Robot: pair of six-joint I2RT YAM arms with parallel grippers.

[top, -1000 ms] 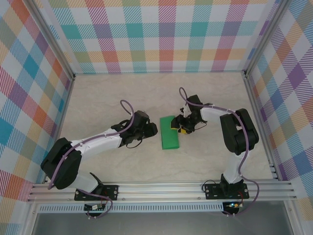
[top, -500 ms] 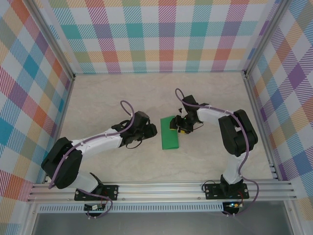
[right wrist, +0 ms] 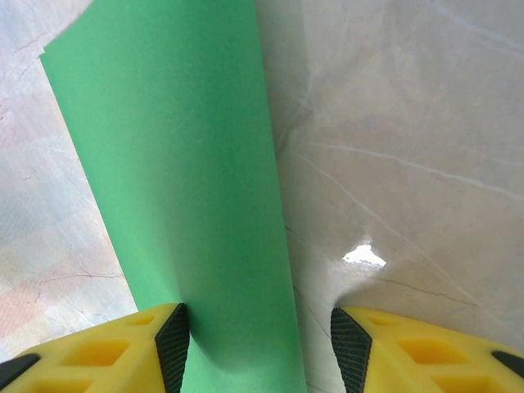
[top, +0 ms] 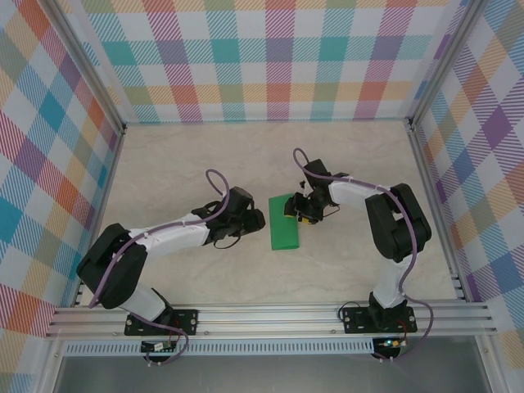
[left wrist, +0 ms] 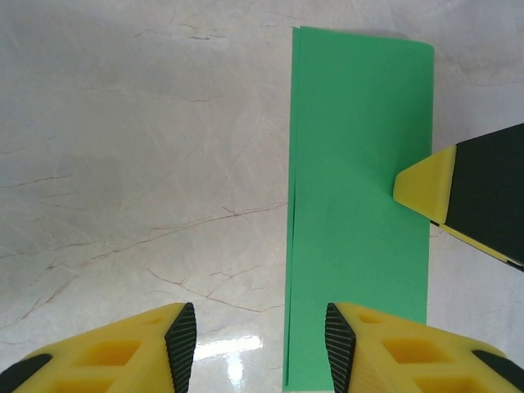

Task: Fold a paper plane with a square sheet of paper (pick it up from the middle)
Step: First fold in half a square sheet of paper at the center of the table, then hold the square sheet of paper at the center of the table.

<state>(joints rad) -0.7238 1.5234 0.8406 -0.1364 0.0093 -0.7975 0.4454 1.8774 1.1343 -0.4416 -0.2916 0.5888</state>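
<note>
Top external: square sheet of paper (top: pixel 284 223), folded to narrow green rectangle, flat on counter (top: pixel 180 164), centre. Left gripper (top: pixel 259 219) at its left edge, jaws apart, empty. Right gripper (top: pixel 297 211) at far right edge, jaws apart, straddling edge, nothing clamped. Step judged: next crease. Advice: pin one side, lift loose edge low, keep layers aligned. Containers: none seen.

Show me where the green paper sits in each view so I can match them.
Top external: paper just right of picture centre, lying flat.
Left wrist: paper a tall strip right of centre.
Right wrist: paper a strip left of centre, running down between the fingers.
Shared landmark: the right gripper at the paper's long edge; its yellow fingertip enters the left wrist view from the right.
</note>
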